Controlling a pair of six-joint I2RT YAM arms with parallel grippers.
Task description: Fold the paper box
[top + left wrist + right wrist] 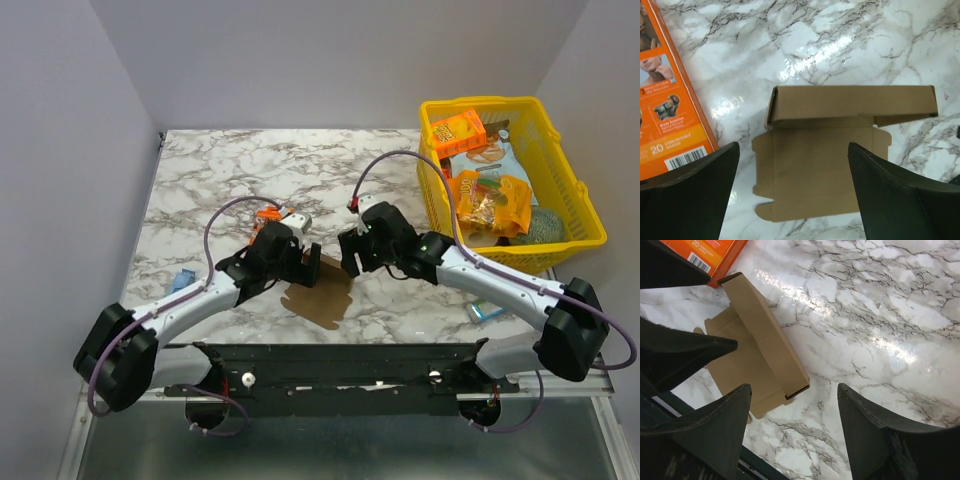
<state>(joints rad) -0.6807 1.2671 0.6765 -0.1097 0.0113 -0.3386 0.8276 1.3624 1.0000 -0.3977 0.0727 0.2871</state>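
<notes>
Left hand (pixel 792 147) is spread wide, not pinching anything; the paper box (pixel 840 170) lies flat on the marble desk (pixel 865 45) right below it, showing in the gap between the two fingers (pixel 695 195). The flat brown panel sits nearest the hand; the long edge farthest from the hand is folded up into a raised strip, with little tabs sticking out at the side edges of the sheet. Just outside the left finger of that hand there's an orange printed box (pixel 670 100), close to the paper box but not touching it as far as I can see.

Right hand (pixel 794 390) is spread open too, holding nothing; straight ahead between its fingers is only bare marble; the paper box (pixel 760 340) sits ahead of its left finger, the raised strip running away from the hand on a diagonal. The dark shapes beyond that finger are probably the other hand's fingers, though that corner is too dark to be sure.

From above, the left hand (pixel 298 268) and right hand (pixel 352 255) point toward each other with the paper box (pixel 322 298) between them; a yellow basket (pixel 575 215) stands well out past the right hand.
</notes>
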